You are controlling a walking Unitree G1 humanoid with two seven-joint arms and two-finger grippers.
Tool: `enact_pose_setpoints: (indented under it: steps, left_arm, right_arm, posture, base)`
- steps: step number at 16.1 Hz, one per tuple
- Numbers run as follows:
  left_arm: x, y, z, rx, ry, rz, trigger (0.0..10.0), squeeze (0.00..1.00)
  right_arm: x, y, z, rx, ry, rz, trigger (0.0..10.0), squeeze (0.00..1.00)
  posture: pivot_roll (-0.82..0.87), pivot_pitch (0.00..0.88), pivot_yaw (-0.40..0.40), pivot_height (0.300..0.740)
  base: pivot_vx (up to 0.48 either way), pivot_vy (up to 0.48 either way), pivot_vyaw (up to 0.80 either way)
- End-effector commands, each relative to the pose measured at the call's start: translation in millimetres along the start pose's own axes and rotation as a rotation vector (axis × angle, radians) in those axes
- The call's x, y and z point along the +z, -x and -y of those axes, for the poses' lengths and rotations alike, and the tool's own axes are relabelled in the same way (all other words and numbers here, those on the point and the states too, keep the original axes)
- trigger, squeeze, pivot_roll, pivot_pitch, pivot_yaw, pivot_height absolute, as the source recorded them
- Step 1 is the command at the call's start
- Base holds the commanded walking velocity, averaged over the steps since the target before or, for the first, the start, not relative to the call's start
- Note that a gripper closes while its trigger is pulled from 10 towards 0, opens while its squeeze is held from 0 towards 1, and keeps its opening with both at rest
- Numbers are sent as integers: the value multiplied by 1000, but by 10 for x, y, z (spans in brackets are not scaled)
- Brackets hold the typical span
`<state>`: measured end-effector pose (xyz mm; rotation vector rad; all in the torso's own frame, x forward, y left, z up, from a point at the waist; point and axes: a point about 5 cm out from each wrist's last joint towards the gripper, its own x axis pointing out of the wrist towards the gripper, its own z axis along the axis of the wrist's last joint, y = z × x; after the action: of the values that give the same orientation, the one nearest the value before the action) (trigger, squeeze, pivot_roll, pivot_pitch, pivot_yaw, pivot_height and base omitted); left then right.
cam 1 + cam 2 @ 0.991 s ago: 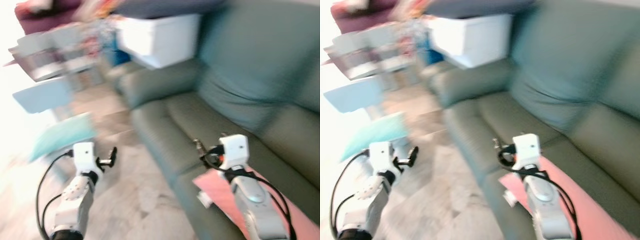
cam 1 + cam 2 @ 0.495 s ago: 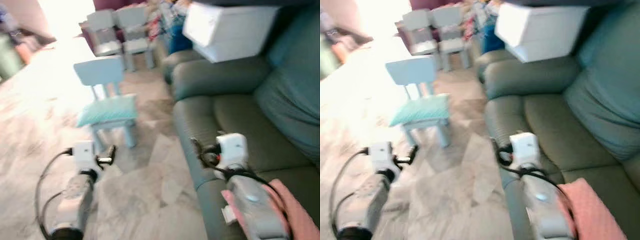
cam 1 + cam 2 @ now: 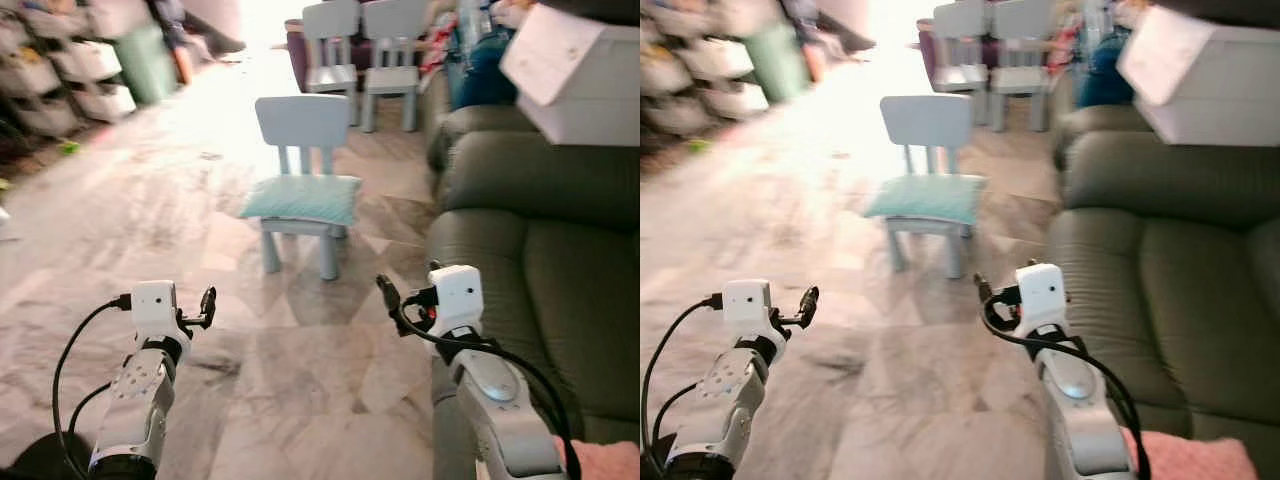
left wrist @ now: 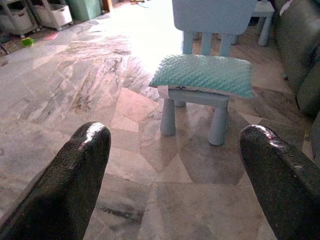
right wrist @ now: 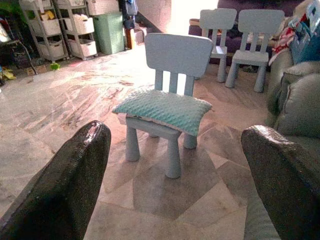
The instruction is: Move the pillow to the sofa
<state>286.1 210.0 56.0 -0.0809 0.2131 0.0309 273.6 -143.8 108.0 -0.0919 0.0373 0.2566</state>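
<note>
A mint-green pillow (image 3: 302, 198) lies flat on the seat of a small pale-blue child's chair (image 3: 303, 122) on the marble floor, ahead of me. The dark grey-green sofa (image 3: 535, 265) runs along my right side. My left gripper (image 3: 206, 307) is held low over the floor, open and holding nothing, well short of the chair. My right gripper (image 3: 386, 295) is open too, hovering beside the sofa's front edge. Both wrist views look at the pillow (image 4: 205, 75) (image 5: 162, 107) between wide-apart black fingers (image 4: 80, 160) (image 5: 75, 165).
Two more small chairs (image 3: 365, 45) stand farther back. A white box (image 3: 575, 80) rests on the sofa's arm. Shelves with bins (image 3: 60, 70) and a green bin (image 3: 148, 60) line the far left. A pink cloth (image 3: 612, 462) lies on the sofa near me.
The camera has swung left, from facing the sofa to facing the floor and the chair with the pillow. Both arms keep the same pose, grippers still open.
</note>
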Motion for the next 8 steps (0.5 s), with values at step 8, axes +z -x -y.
enact_pose_setpoints:
  steps: [8]
  left_arm:
    - [29, 2, 26, -40, 25, 28, 10000, 0]
  right_arm:
    - [1, 0, 5, 7, -4, 6, 10000, 0]
  posture:
    - [-236, 46, 87, 740]
  base:
    - [338, 186, 0]
